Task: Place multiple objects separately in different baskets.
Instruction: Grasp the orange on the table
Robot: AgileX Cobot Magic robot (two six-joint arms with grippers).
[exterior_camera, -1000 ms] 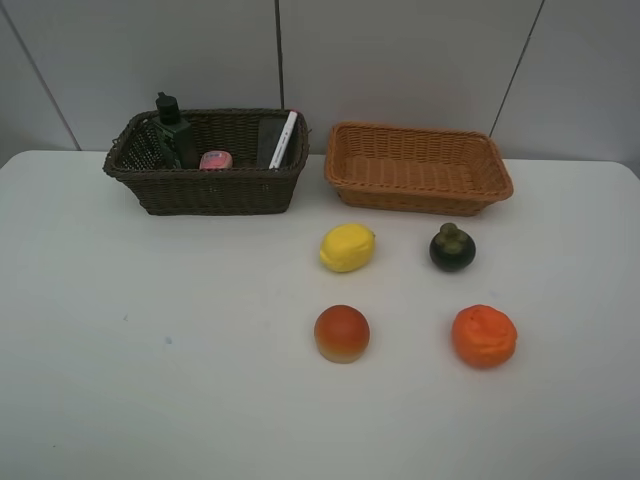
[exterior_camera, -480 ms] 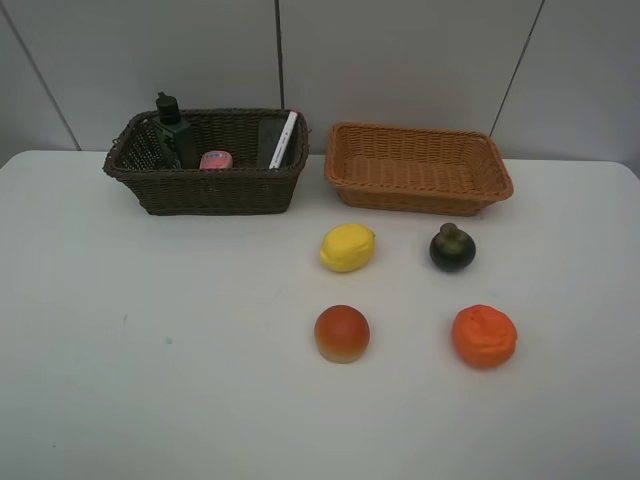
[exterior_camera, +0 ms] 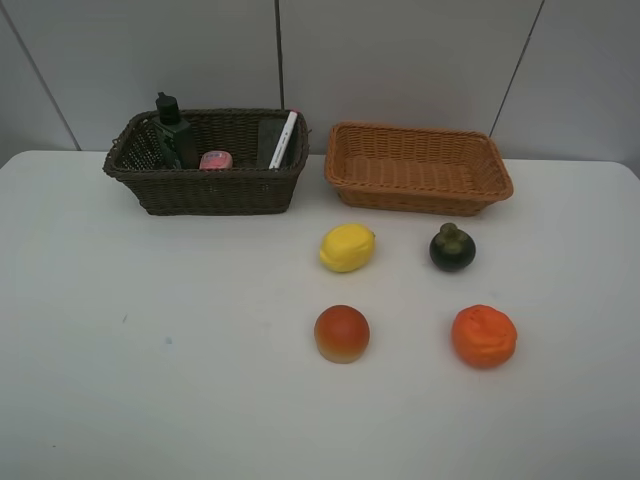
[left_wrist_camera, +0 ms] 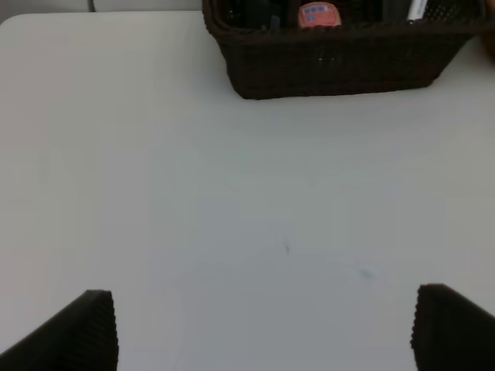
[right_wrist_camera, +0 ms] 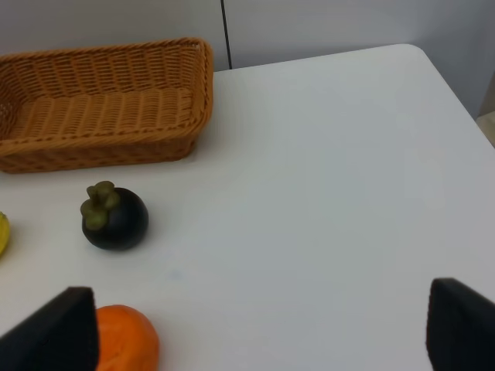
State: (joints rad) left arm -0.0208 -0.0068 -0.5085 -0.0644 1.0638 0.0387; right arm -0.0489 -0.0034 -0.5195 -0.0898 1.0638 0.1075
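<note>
The dark brown basket (exterior_camera: 210, 195) at the back left holds a dark green bottle (exterior_camera: 172, 125), a pink bottle (exterior_camera: 215, 160), a black eraser block (exterior_camera: 270, 140) and a white marker (exterior_camera: 284, 140). Beside it the light tan basket (exterior_camera: 415, 195) has nothing in it. On the table in front lie the lemon (exterior_camera: 347, 247), mangosteen (exterior_camera: 452, 248), brown bread bun and orange (exterior_camera: 484, 336). My left gripper (left_wrist_camera: 263, 332) is open above bare table, short of the dark basket (left_wrist_camera: 340, 66). My right gripper (right_wrist_camera: 259, 328) is open near the orange (right_wrist_camera: 124, 340) and mangosteen (right_wrist_camera: 114, 218).
The white table ends at a grey panelled wall behind the baskets. Its right edge and rounded far corner (right_wrist_camera: 433, 62) show in the right wrist view. Neither arm appears in the exterior high view.
</note>
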